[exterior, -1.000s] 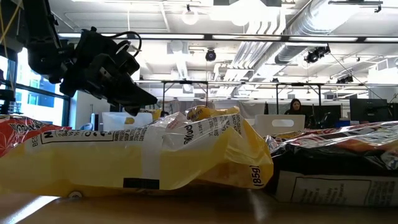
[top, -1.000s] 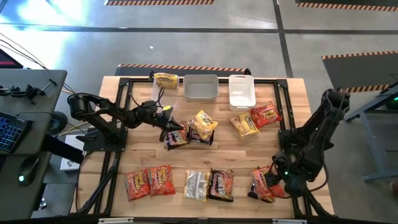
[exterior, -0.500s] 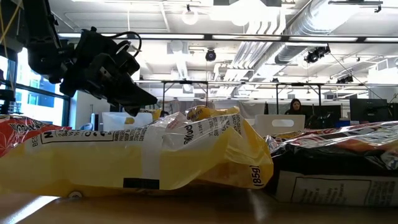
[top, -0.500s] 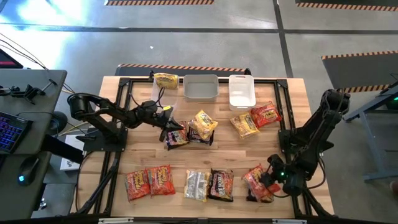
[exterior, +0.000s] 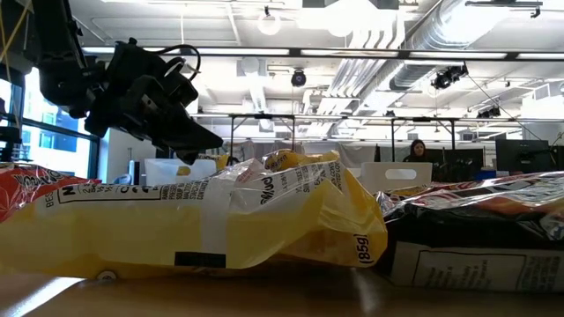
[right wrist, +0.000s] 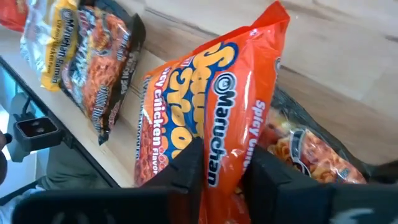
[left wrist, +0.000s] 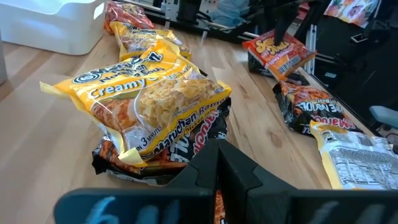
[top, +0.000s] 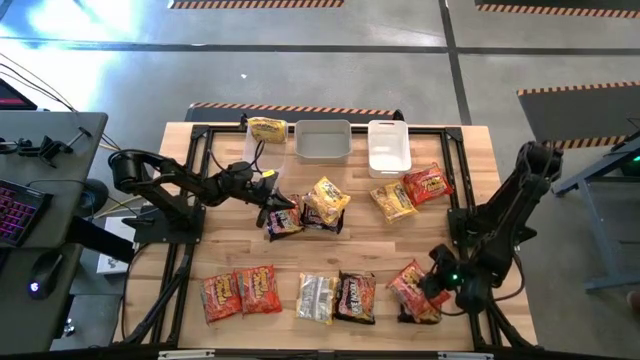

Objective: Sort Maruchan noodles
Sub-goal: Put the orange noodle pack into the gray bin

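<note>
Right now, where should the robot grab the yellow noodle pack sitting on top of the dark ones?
Probably the free edge of the yellow noodle pack nearest the left gripper. It lies flat and tilted across a dark pack, so that edge sits raised off the table, giving the jaws room to close from the side on the thin crinkly seam, not the bulging middle.

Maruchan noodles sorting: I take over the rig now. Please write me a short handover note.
Right gripper: shut on the orange Spicy Chicken packet, at the table's near right, above a dark packet.
Left gripper: at the mid-table pile, fingers over a dark packet beside the yellow Creamy Chicken packet; grip unclear.
Two tubs appear empty; one yellow packet lies in a third beside them.
Nearly all sorting remains.
</note>
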Available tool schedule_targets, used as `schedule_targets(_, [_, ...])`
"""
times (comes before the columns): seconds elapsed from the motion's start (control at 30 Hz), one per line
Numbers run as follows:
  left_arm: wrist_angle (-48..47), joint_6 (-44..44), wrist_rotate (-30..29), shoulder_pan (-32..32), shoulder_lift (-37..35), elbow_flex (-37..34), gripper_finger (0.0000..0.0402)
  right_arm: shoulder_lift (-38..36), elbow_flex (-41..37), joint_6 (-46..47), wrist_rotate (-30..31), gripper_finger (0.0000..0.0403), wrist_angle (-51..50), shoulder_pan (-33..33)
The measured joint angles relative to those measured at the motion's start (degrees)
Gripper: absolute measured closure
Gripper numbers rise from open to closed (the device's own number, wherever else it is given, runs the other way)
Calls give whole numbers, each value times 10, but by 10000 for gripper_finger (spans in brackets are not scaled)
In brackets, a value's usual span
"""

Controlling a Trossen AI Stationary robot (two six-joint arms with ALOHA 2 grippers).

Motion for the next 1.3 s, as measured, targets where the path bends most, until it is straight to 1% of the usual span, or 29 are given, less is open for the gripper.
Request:
schedule_targets(0.07, [0, -1, 0, 0, 0, 0, 401, -16, 0, -26, 1, 340, -7, -14])
schedule_targets(0.17, [0, -10, 0, 0, 0, 0, 401, -41, 8, -85, 3, 347, -44, -44])
schedule_targets(0.3, [0, -11, 0, 0, 0, 0, 401, -80, 34, -210, 12, 354, -106, -107])
schedule_targets(0.43, [0, -11, 0, 0, 0, 0, 401, -116, 72, -382, 36, 363, -160, -187])
schedule_targets(0.53, [0, -10, 0, 0, 0, 0, 401, -134, 109, -540, 46, 372, -187, -258])
schedule_targets(0.63, [0, -11, 0, 0, 0, 0, 401, -145, 148, -697, 56, 384, -193, -337])
schedule_targets(0.7, [0, -13, 0, 0, 0, 0, 401, -145, 172, -776, 46, 392, -195, -391])
schedule_targets(0.73, [0, -14, 0, 0, 0, 0, 401, -144, 183, -803, 30, 394, -194, -418])
schedule_targets(0.8, [0, -15, 0, 0, 0, 0, 401, -140, 202, -820, -21, 397, -194, -466])
schedule_targets(0.87, [0, -22, 0, 0, 0, 0, 401, -131, 210, -808, -87, 393, -194, -506])
schedule_targets(0.97, [-1, -24, 0, 0, 0, 0, 401, -116, 206, -767, -176, 369, -216, -533])
schedule_targets(1.03, [-1, -24, 0, 0, 0, 0, 401, -101, 190, -736, -211, 340, -238, -531])
schedule_targets(1.13, [-1, -24, 0, 0, 0, 0, 401, -89, 141, -695, -263, 290, -234, -514])
schedule_targets(1.2, [-2, -24, 0, 0, 0, 0, 401, -88, 96, -666, -279, 256, -216, -502])
schedule_targets(1.3, [-2, -20, 0, 0, 0, 0, 401, -97, 31, -621, -284, 212, -171, -491])
